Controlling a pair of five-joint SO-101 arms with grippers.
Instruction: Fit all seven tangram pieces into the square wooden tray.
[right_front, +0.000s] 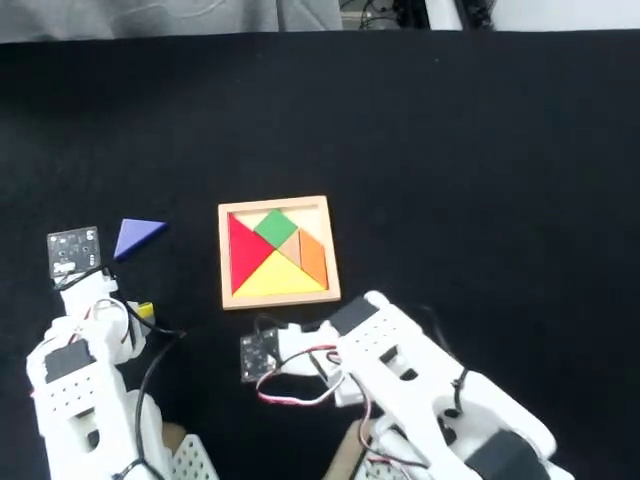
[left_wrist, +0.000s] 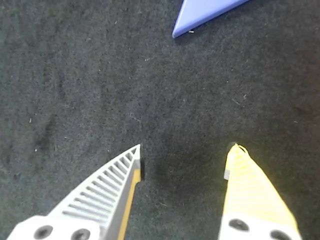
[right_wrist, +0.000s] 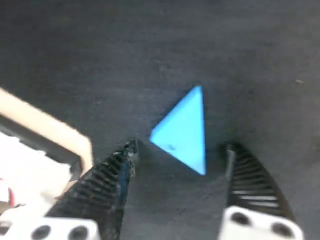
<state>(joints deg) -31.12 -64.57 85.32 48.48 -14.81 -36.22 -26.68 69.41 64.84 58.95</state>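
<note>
**Right claw set over the light blue triangle**

The right claw (right_wrist: 180, 150) stands with its dark fingers (right_wrist: 117, 172) spread apart, one to each side of the light blue triangle (right_wrist: 185, 131), which lies flat on the black surface (right_front: 450, 150) and is not yet gripped; a pale wooden edge (right_wrist: 47, 127) just beside one finger is probably part of the robot's own mount. The step in hand looks like picking up this piece; the claw should probably come straight down until the tips nearly meet the cloth, then close slowly across two of the triangle's edges, since a thin, flat piece can easily skid or tip up if only one finger touches it first; the finger next to the wood needs room, or it may nudge the mount.

The left claw (left_wrist: 185, 155) is also spread, holding nothing, with bare cloth between its tips; the purple triangle (left_wrist: 205, 12) lies ahead of it, well apart.

In the high view the square wooden tray (right_front: 273, 203) sits mid-surface, holding the red (right_front: 243, 250), yellow (right_front: 275, 277), green (right_front: 275, 227) and orange (right_front: 313, 255) pieces; pale gaps show near its 11 and 1 o'clock corners; the purple triangle lies at 9 o'clock from it, the right arm (right_front: 420, 380) at 5 o'clock; so at least two pieces appear left to place.
</note>
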